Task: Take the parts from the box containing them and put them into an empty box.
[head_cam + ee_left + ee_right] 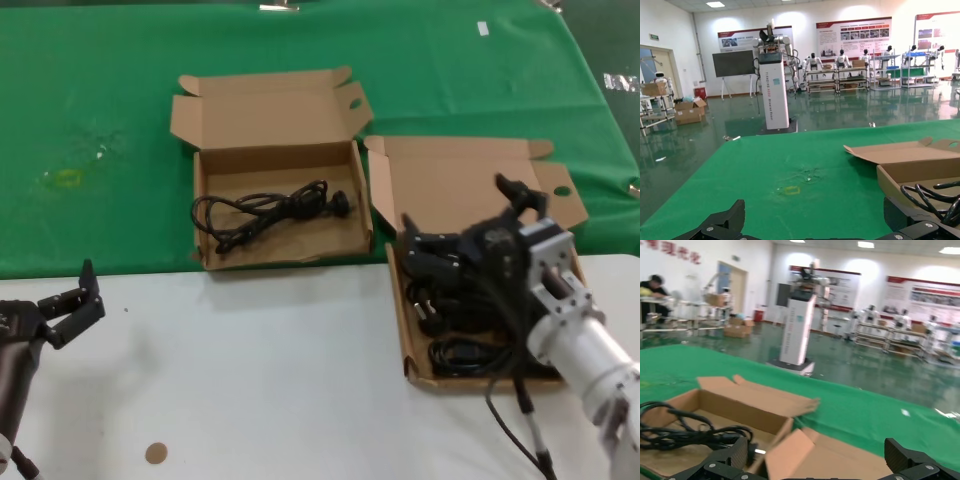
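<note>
The larger low-walled box at the right holds several coiled black cables. My right gripper hovers over its far end, open and empty; in the right wrist view nothing lies between the fingers. The smaller taller-walled box stands to the left with one black cable inside; the right wrist view shows this box and cable, and the left wrist view shows the cable. My left gripper is open and idle at the near left.
The larger box straddles the border between the green cloth and the white tabletop. The cloth has a yellowish mark. A small brown disc lies near the table's front edge.
</note>
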Tool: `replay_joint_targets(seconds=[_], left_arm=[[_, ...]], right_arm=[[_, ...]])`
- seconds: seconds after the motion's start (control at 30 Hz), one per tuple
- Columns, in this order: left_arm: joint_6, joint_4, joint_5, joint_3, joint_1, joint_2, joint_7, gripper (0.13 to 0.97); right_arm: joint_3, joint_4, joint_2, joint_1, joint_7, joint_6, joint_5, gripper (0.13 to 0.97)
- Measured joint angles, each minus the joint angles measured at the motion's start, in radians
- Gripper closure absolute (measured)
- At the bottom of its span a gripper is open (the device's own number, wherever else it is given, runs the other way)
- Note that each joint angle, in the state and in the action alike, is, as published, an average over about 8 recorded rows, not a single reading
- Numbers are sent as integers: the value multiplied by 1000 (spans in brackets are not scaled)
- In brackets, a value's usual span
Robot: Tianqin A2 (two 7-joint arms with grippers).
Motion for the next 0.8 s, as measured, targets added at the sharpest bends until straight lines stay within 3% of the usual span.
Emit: replay_joint_targets(seconds=[0.3,0.8], left_arm=[[0,0,0,0,0,0,0,132],[0,0,0,0,0,0,0,132]], right_arm=[[52,79,2,-109,47,83,43,129],[56,85,3,-118,51,91,47,129]])
